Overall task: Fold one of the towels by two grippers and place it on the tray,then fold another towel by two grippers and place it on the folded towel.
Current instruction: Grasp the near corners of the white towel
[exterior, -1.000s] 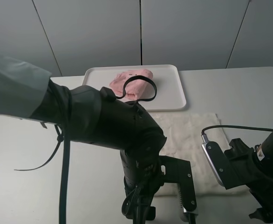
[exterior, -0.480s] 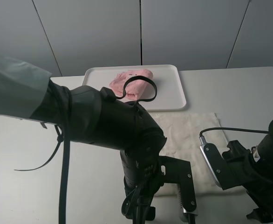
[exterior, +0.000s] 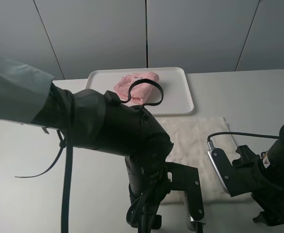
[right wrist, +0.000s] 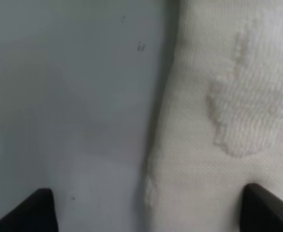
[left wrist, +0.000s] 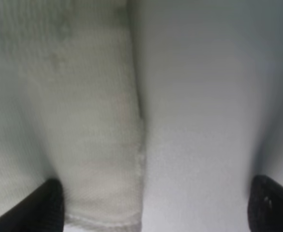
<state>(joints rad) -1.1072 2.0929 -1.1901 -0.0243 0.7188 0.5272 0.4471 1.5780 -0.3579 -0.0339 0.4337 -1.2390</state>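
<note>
The pink towel (exterior: 136, 86) lies folded on the white tray (exterior: 173, 73) at the back of the table. In front of the tray the cream towel (exterior: 195, 143) is spread flat. My left gripper (left wrist: 161, 208) hangs open just above that towel's near left edge (left wrist: 98, 135), one fingertip (left wrist: 47, 203) over cloth and the other over bare table. At the near right edge of the cream towel (right wrist: 228, 121), my right gripper (right wrist: 151, 212) also stands open, low over the cloth, and astride the border. Neither gripper holds anything.
The bulky left arm (exterior: 108, 131) and its loose black cable (exterior: 64, 165) fill the near left of the head view and hide the towel's left part. Grey table (exterior: 248, 97) stretches right of the tray. A grey panelled wall stands behind.
The right arm has barely moved. The left arm, both towels and the tray have not moved.
</note>
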